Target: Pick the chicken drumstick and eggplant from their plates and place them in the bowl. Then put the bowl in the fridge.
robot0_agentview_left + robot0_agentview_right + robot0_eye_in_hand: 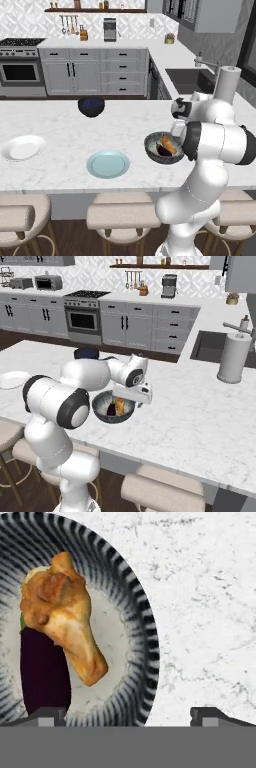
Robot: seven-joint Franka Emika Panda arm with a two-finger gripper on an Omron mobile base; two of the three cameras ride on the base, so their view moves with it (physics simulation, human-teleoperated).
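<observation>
Straddling the rim of the bowl (pixel 142 637), the empty gripper (pixel 129 714) gapes above the chicken drumstick (pixel 65 617) and eggplant (pixel 44 672).

A golden-brown drumstick (pixel 65 617) and dark purple eggplant (pixel 44 674) lie inside the black-and-white striped bowl (pixel 142 632) on white-grey marbled counter (pixel 210 602).
</observation>
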